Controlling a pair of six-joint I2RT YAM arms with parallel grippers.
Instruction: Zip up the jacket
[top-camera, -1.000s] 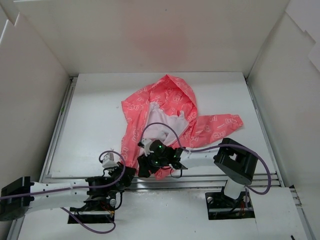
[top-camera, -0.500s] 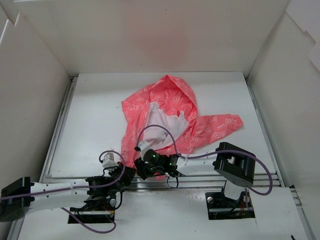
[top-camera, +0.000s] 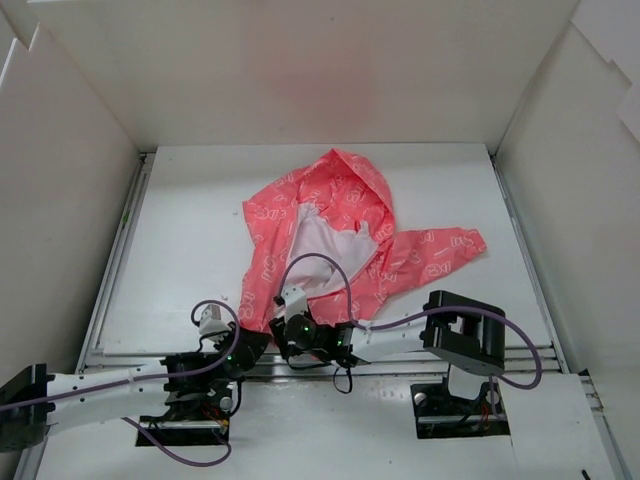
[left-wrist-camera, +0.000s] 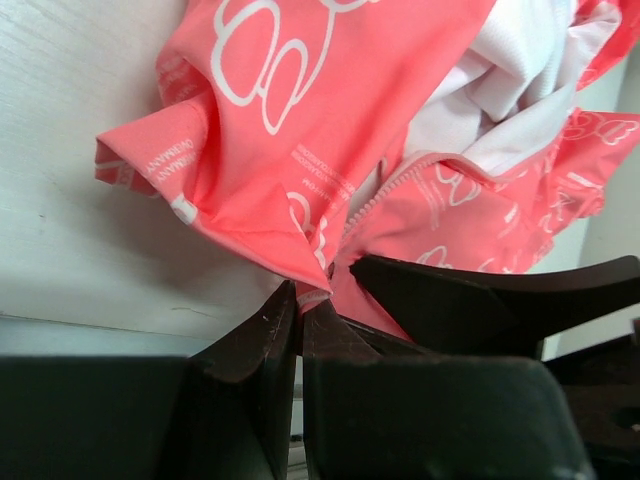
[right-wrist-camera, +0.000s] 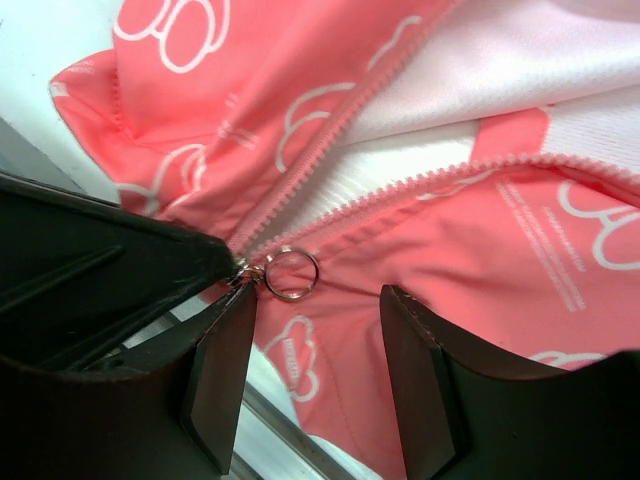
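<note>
The jacket (top-camera: 340, 215) lies crumpled on the white surface (top-camera: 180, 230), a little toward 6 o'clock of its middle. Its hood (top-camera: 352, 175) points to 12 o'clock, one sleeve (top-camera: 440, 248) reaches out to 3 o'clock, and the hem lies at the near edge by the arms. The front is open, showing white lining (top-camera: 322, 240).

The left end effector (left-wrist-camera: 300, 318) is clamped on the jacket. Its two dark fingers meet on a pinched tip of coral fabric at the bottom of the opening, right where the zipper teeth (left-wrist-camera: 372, 195) begin. In the top view it sits at about 7 o'clock of the garment, touching the hem.

The right end effector (right-wrist-camera: 318, 300) is just beside it at 6 o'clock, its fingers spread apart — one on each side of the fabric, gripping nothing. A metal ring pull (right-wrist-camera: 292, 273) lies between those fingers, nearer the left one and close to the tip of the other arm's dark finger (right-wrist-camera: 130, 265). From the ring the two rows of teeth run up toward 1 o'clock and part from each other — the lining shows between them.
</note>
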